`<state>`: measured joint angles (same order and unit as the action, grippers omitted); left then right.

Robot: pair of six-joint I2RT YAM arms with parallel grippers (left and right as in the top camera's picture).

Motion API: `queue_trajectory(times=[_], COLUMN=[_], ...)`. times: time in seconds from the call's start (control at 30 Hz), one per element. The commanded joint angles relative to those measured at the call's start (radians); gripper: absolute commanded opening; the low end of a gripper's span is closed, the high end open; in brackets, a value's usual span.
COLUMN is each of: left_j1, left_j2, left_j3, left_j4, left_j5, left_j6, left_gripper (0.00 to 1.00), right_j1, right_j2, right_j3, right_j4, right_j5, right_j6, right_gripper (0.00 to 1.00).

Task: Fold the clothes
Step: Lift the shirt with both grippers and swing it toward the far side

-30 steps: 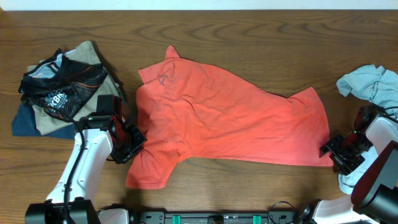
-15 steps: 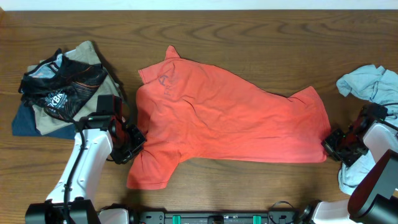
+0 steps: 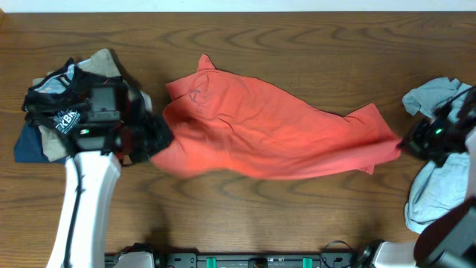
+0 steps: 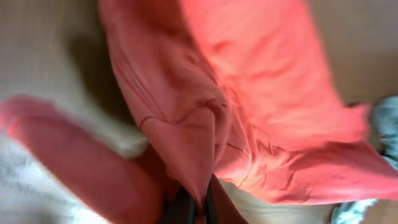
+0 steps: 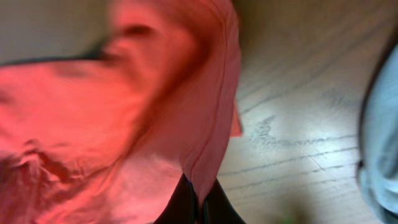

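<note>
Currently the coral-red T-shirt [image 3: 275, 134] is stretched across the middle of the wooden table [image 3: 297, 45]. My left gripper [image 3: 154, 139] is clamped on its left edge and my right gripper [image 3: 405, 143] pinches its right hem. Bare wood borders its far and near edges. A grey-blue shirt [image 3: 442, 97] crowds its right.

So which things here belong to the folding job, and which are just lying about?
In the job: coral-red T-shirt, held at both ends by left gripper and right gripper.
Lying about: heap of dark clothes at the left; pale grey-blue shirt; wooden table.
</note>
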<state>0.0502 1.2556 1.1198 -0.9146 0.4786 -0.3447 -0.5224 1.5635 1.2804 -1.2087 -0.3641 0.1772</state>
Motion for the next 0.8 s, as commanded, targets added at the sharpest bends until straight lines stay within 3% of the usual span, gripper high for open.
queue_trajectory(times=[0.0, 0.5, 0.77], left_j1=[-0.002, -0.001, -0.001], left_j2=[-0.083, -0.268, -0.272], left_j3=[0.139, 0.640, 0.735], left_j4=[-0.020, -0.102, -0.107], left_j5=[0.040, -0.157, -0.180], left_j6=[0.061, 0.058, 0.060], left_gripper=[0.06, 0.06, 0.06], right_j1=[0.013, 0.013, 0.013], right_j2=[-0.087, -0.248, -0.252], right_j3=[0.143, 0.602, 0.798], right_j4=[-0.061, -0.174, -0.178], right_j5=[-0.033, -0.124, -0.122], right_j6=[-0.077, -0.108, -0.104], right_gripper=[0.01, 0.01, 0.01])
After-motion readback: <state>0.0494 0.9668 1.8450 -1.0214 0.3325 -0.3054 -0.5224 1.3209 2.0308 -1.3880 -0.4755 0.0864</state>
